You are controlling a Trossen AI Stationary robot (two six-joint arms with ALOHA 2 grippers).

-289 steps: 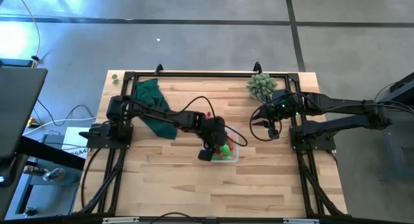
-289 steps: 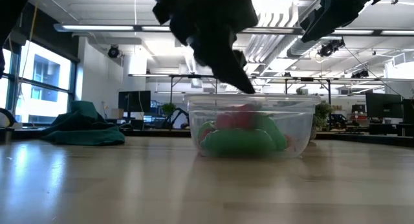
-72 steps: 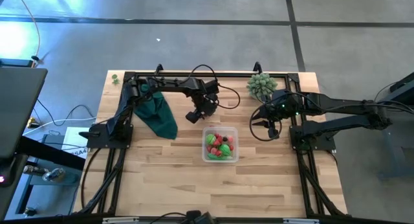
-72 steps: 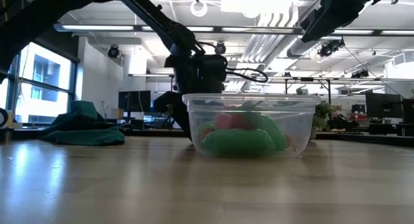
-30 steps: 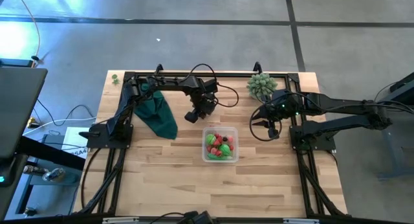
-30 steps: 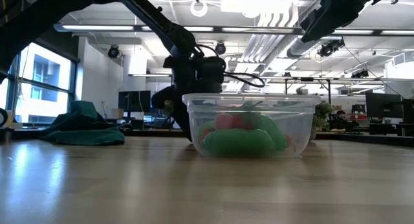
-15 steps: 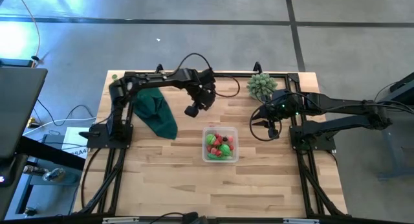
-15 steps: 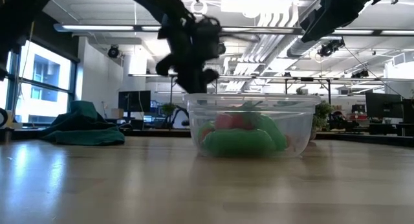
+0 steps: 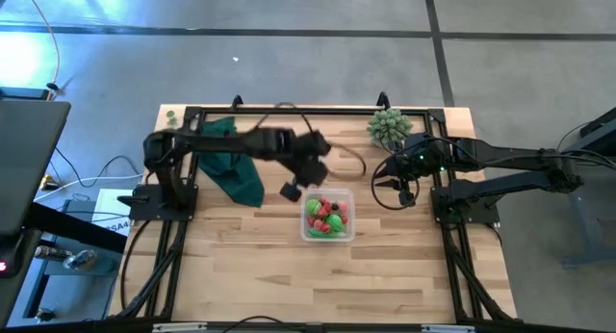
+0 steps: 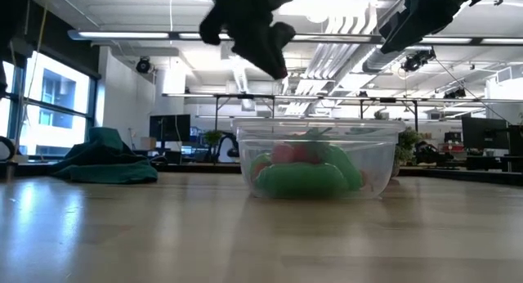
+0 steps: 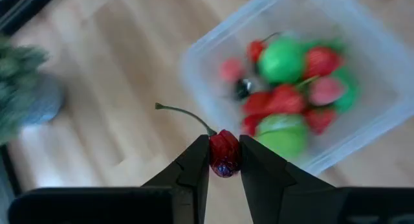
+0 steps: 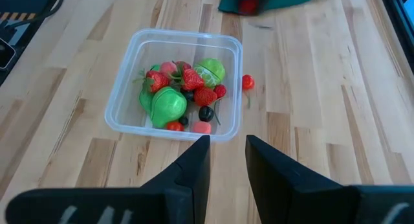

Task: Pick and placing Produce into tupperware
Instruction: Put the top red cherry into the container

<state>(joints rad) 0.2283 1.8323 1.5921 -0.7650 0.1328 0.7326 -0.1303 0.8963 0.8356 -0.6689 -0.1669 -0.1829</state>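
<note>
Tupperware (image 9: 328, 217), a small clear rectangular tub with rounded corners, sits a little right of the middle of the high frame on the pale wooden desk (image 9: 385, 275), and in the low view it fills the centre, its see-through walls showing the colours inside. No brand, label or writing can be read on it or on anything nearby. The produce (image 12: 180, 91) inside is a loose heap of small toy pieces: red strawberries, two bright green rounded fruits, a dark berry and pinkish bits. One small red piece (image 12: 248, 81) lies on the desk just beside the tub's wall, outside it. The left gripper (image 11: 224, 160) hangs above the desk just left of the tub's upper left corner in the high frame, clenched on a red cherry (image 11: 224, 153) with a thin curved stem; its wrist view shows the tub below and beyond it. The right gripper (image 12: 227, 162) waits at the right of the high frame, its fingers a narrow gap apart with nothing between them. A dark green cloth (image 9: 231, 163) lies at the upper left of the desk, and a pale green spiky plant (image 9: 389, 127) stands at the upper right.
</note>
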